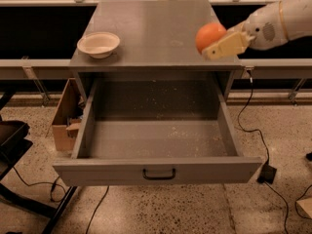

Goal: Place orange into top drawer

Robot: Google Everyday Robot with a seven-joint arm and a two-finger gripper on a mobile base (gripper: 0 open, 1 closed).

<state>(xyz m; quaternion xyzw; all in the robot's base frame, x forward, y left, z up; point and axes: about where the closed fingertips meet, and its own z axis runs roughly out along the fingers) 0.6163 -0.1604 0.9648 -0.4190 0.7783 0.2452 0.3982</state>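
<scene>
— Pincer (210, 45), item one: location and condition?
— Over the right side of the bench (146, 28), at the end of the white arm (287, 21) that enters from the right. Condition: pinching the orange (209, 32). One cream finger (226, 45) shows along the fruit's lower right side; the other is hidden behind it.
— Orange, item two: resting or carried?
— Carried, as far as can be judged. It appears lifted clear of the bench top, nearer the right edge than the middle, and not over the drawer opening.
— Top drawer (204, 169), item three?
— Pulled well out toward the camera. Dark handle (159, 173) centred on its front. Speckled floor, no fruit on it.
— Other stock?
— One cream bowl (98, 44) on the bench's left front corner, well apart from the pincer. One cardboard box (63, 126) on the ground just beside the drawer's left wall. One black cable (253, 126) trailing down on the right.
— Progress entry?
— Done, by my reading: fruit grasped and raised, drawer open. Outstanding: carry the orange forward past the bench's front edge, lower it into the top drawer, release it there, withdraw. Roughly the middle of the job; the placing itself is not yet begun.
</scene>
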